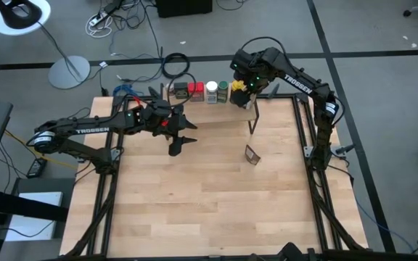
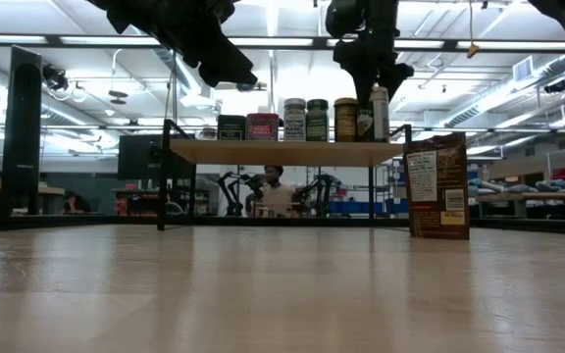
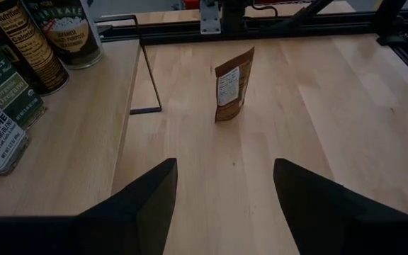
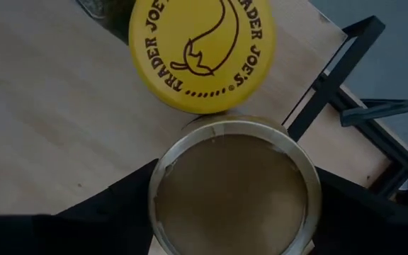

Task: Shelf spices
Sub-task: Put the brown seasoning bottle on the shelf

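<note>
In the high view the shelf (image 1: 216,114) lies across the upper middle of the frame, its light board carrying a row of spices: a dark tin (image 1: 181,90), a red tin (image 1: 196,90), a white-lidded jar (image 1: 212,90), a green-lidded jar (image 1: 223,89) and a yellow-lidded jar (image 4: 201,51). The right gripper (image 1: 251,96) hangs over the right end of that row, its fingers on either side of a tan-capped jar (image 4: 234,191) that stands touching the yellow-lidded one; whether they clamp it I cannot tell. The left gripper (image 1: 182,141) hovers left of centre, fingers (image 3: 144,205) spread and empty. A brown pouch (image 1: 252,154) stands on the table (image 1: 209,210), right of centre.
</note>
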`<state>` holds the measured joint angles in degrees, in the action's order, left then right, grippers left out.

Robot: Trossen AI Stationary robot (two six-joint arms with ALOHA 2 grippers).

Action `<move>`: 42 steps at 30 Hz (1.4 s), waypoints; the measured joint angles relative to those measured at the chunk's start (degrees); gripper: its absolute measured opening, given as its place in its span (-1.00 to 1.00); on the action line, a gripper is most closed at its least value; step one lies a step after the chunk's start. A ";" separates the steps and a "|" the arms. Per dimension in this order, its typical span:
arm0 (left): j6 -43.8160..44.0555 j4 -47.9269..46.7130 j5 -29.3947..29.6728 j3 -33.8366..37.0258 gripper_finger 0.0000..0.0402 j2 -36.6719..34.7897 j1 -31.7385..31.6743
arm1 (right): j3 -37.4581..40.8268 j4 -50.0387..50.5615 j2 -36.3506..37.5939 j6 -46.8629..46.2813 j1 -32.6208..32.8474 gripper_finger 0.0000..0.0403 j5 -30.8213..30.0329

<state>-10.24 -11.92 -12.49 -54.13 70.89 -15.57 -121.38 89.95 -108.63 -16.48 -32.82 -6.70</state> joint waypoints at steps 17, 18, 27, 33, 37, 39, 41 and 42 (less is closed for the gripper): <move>0.00 0.00 0.00 0.00 0.19 0.00 0.00 | -1.01 0.15 0.12 -0.48 1.97 0.48 -1.01; 0.01 0.00 0.00 0.01 0.19 0.00 0.00 | -1.34 0.13 0.12 -0.47 2.09 0.48 -1.05; 0.04 0.00 -0.02 0.02 0.19 0.00 0.00 | -2.46 0.11 2.06 -1.54 2.47 0.47 -3.16; 0.04 0.00 -0.04 0.02 0.19 0.00 0.00 | -2.47 0.09 2.03 -1.23 2.48 0.49 -1.03; 0.08 0.00 -0.15 0.02 0.19 0.00 0.00 | -2.43 0.07 1.95 -1.02 2.51 0.49 -0.57; 0.15 0.00 -0.15 0.02 0.19 0.00 0.00 | -2.43 0.07 1.95 -1.00 2.49 0.50 -0.61; 0.17 0.00 -0.17 0.02 0.19 0.00 0.00 | -2.40 0.03 1.93 -0.66 2.51 0.51 -0.61; 0.17 0.00 -0.17 0.02 0.19 0.02 0.00 | -2.40 -0.01 1.93 -0.44 2.60 0.52 -0.63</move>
<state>-10.07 -11.93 -12.66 -54.11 70.91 -15.57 -123.79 89.94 -106.69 -16.92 -30.22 -7.33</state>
